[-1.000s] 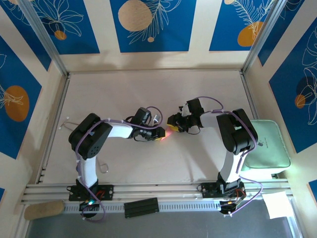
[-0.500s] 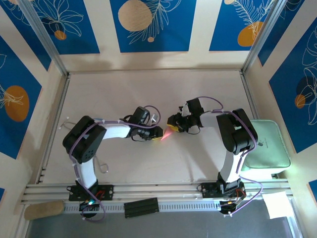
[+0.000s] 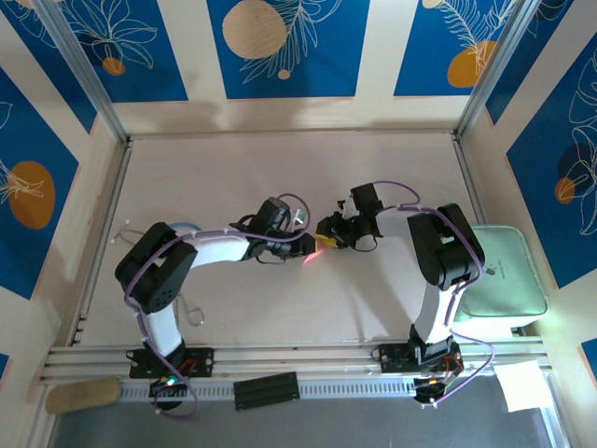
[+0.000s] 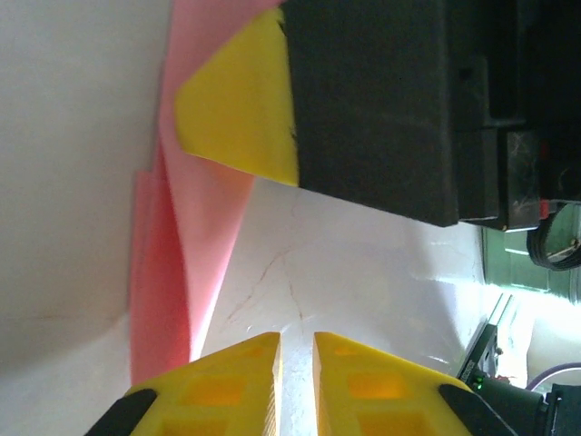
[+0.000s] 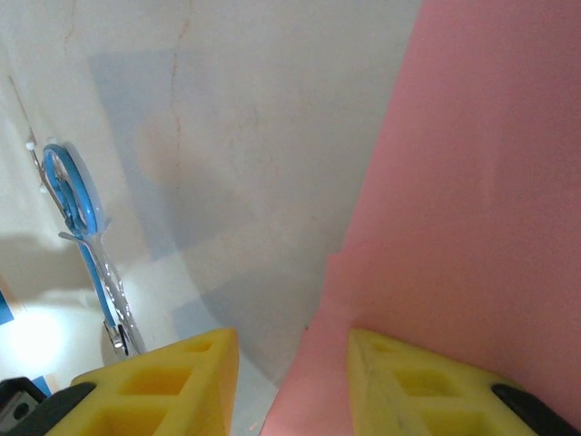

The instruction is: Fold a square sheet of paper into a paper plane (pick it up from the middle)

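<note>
The pink-red sheet of paper lies on the table between the two grippers, partly folded, with overlapping layers. My left gripper points right at it. Its jaws stand a thin slit apart with bare table between them, and the paper lies just left of the left finger. My right gripper points left and is open. The paper's edge runs into its gap along the right-hand finger. In the left wrist view, one yellow right fingertip rests on the paper.
A pale green pad sits at the right edge beside the right arm. A white sheet and a black strip lie beyond the front rail. A small blue looped thing lies near the left arm. Walls enclose the table.
My left gripper has slid right, closer to the right gripper and the paper, and its jaws have narrowed. The right gripper has closed a little and barely moved.
</note>
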Motion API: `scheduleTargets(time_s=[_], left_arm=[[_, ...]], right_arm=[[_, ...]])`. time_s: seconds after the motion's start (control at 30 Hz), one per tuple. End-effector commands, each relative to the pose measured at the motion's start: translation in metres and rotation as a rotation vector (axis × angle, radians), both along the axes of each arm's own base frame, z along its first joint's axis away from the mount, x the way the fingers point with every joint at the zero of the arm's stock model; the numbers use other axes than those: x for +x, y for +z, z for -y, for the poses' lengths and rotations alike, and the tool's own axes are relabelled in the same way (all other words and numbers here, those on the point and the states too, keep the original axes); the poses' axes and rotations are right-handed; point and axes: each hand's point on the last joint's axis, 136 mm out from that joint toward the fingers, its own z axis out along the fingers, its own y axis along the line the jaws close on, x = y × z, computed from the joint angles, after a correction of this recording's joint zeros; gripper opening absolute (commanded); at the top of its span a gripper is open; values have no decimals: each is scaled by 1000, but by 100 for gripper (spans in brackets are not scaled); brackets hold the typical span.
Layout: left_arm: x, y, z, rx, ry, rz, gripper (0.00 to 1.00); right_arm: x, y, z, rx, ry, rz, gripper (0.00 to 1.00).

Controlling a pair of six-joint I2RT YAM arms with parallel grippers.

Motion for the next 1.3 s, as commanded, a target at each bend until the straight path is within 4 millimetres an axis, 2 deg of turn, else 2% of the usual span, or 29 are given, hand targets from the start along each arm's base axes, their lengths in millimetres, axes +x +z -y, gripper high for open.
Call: scheduleTargets(time_s=[0.0,0.47,1.03,1.27], left_arm=[[2,0,10,-7,-19,-5,16],[2,-32,2,99,-11,-21,14],[1,-54,-10,174,4,-30,11],[-1,-57,-12,183,1,-35,10]], right_arm=[[-5,-10,1,-32,7,-47,36],[-6,-12,0,-37,8,-63,35],[-7,-15,1,-47,2,-81,35],[-8,-15,1,-46,3,-82,35]])
